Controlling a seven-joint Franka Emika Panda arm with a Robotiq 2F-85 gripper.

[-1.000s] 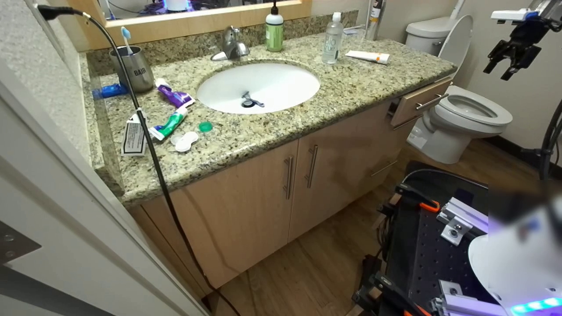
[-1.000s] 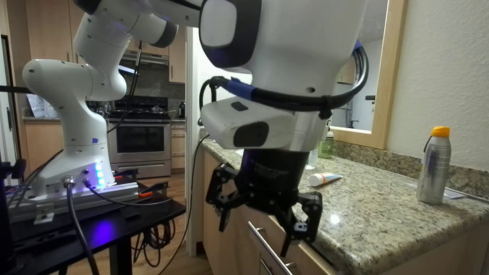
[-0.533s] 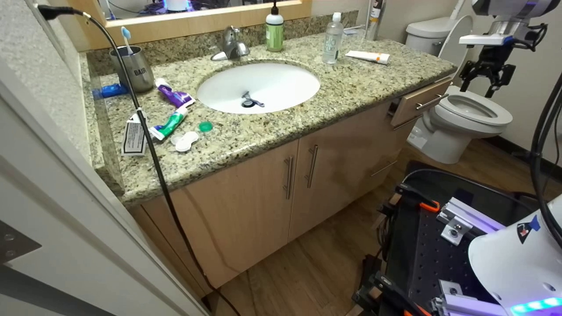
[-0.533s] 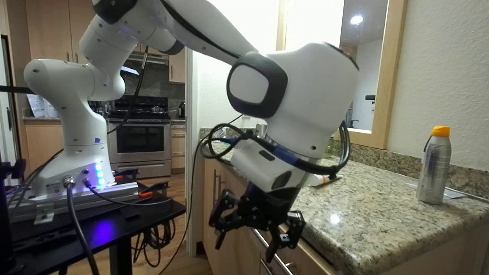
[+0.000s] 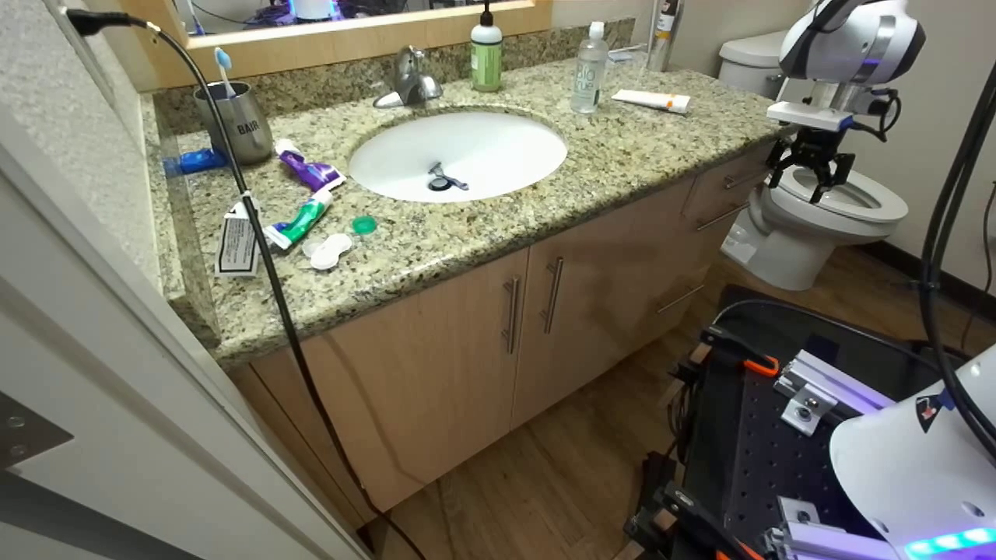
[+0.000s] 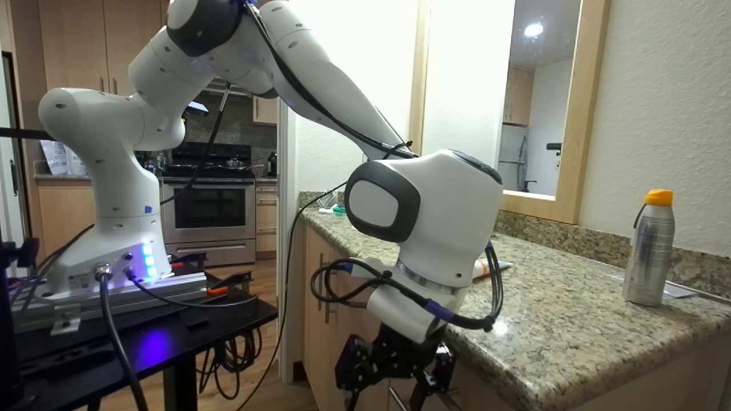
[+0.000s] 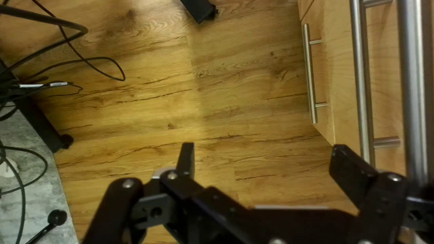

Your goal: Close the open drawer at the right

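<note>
The drawer [image 5: 712, 185] has a light tan front and sits at the right end of the vanity under the countertop. Its front looks flush with the cabinet, and its interior is hidden. Its metal bar handle [image 5: 743, 179] also shows large at the right edge of the wrist view [image 7: 415, 84]. My gripper [image 5: 794, 193] is in front of the drawer, pointing down, open and empty. In the wrist view, one finger of the gripper [image 7: 262, 149] is right beside the handle; I cannot tell if they touch. In an exterior view the gripper [image 6: 385, 399] covers much of the drawer area.
Lower drawer handles [image 7: 362, 78] stick out below. The granite countertop [image 6: 571, 297] overhangs, with a silver spray bottle [image 6: 651, 251] and a white tube [image 5: 652, 100] on it. The toilet [image 5: 825, 241] stands beyond the gripper. The black cart [image 5: 747, 435] carries the robot base.
The drawer stuck out before and now looks flush with the cabinet. My gripper has moved lower and towards the vanity, staying open.
</note>
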